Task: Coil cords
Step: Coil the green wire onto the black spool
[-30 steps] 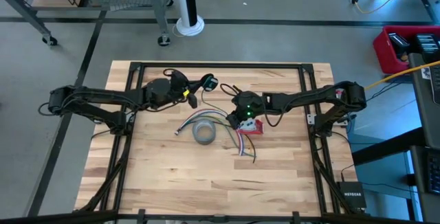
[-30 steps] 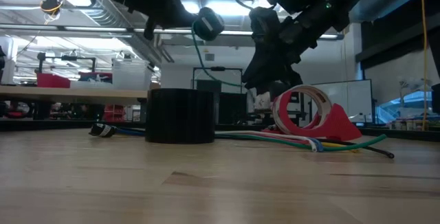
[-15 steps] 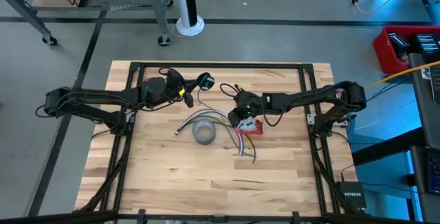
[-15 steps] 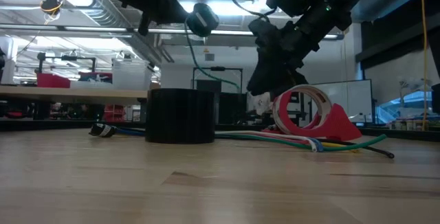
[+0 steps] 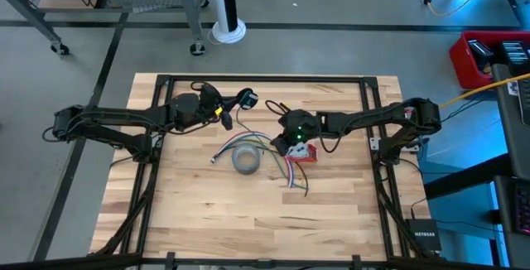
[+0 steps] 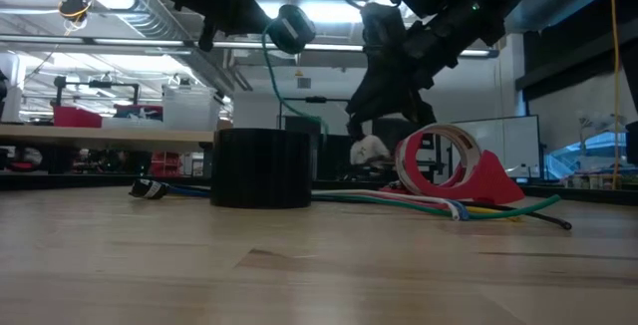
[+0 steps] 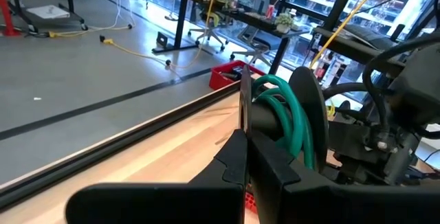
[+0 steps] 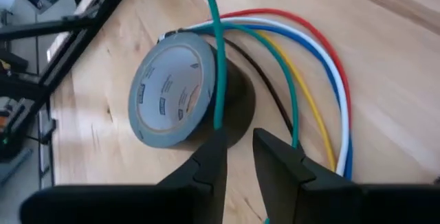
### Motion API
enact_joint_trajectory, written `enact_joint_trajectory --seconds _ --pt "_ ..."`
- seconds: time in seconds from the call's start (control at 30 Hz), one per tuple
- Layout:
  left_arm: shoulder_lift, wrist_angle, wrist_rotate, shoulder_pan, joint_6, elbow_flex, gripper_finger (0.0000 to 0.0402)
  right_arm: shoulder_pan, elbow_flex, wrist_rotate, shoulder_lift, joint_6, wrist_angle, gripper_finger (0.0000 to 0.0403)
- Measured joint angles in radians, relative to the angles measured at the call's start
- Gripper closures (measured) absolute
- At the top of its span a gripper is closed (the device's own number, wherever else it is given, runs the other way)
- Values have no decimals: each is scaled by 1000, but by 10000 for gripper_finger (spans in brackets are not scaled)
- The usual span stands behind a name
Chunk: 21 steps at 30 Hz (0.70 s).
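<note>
A thin green cord (image 8: 214, 59) runs slanting from a black spool (image 7: 289, 114), where several turns are wound, down toward my right gripper (image 8: 237, 145). My left gripper (image 5: 234, 106) is shut on that spool (image 5: 247, 98), high over the table's far middle. My right gripper (image 5: 286, 140) hovers beside the grey tape roll (image 5: 246, 160). A gap shows between its fingers, and the cord ends just short of them. My left gripper pinches the spool's near flange (image 7: 243, 107) between its two shut fingers, which come nearly level from the table's left. The spool hangs clear of the table with its axis about level. My right gripper: the green cord's loose end hangs free just short of the fingers.
Several coloured cords (image 8: 323, 93) lie on the wood, curving round the grey tape roll (image 8: 172, 90) toward the near right. A red tape dispenser (image 5: 304, 154) stands right beside my right gripper. The near half of the table shows bare wood.
My left gripper has drawn the spool slightly toward the table's left and then kept still.
</note>
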Motion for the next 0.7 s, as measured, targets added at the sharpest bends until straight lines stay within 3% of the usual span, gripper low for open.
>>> enact_joint_trajectory --seconds 0.7 --pt "1 6 0 0 0 0 401 20 1 -1 88 81 149 326"
